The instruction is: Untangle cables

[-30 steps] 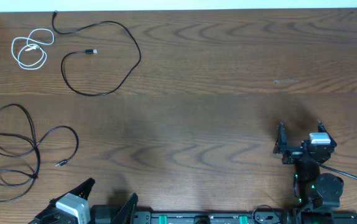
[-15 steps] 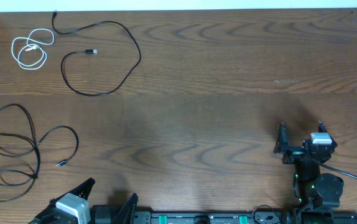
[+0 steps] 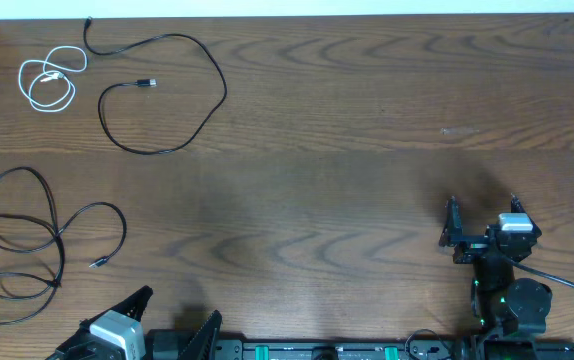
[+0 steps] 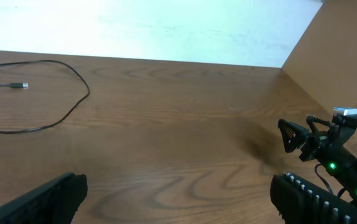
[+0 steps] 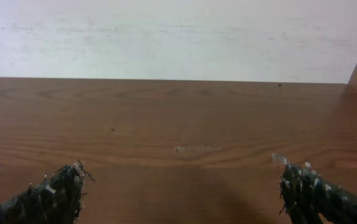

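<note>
Nothing has visibly shifted since the earlier frames: cables and both arms sit where they did a second ago.

At the bench's (image 3: 347, 150) far left corner the short white cable (image 3: 49, 82) lies coiled in small loops. Just beside it to the right, the upper black cable (image 3: 225, 93) sweeps round in one wide open curve, its plug end turned inward; the two do not touch. Nearer the front, at the left edge, the lower black cable (image 3: 59, 232) crosses over itself in several loops, apart from the other two.

The left fingers (image 3: 135, 300) hang at the front edge, spread wide and released, holding nothing. The lower black cable's plug end lies near them, to their left and a little farther back. The left wrist view shows those fingers (image 4: 48, 198) over bare wood, with the upper black cable (image 4: 89, 93) well ahead.

The right fingers (image 3: 453, 218) stand far right, likewise released and empty (image 5: 51, 193), well apart from every cable.
</note>
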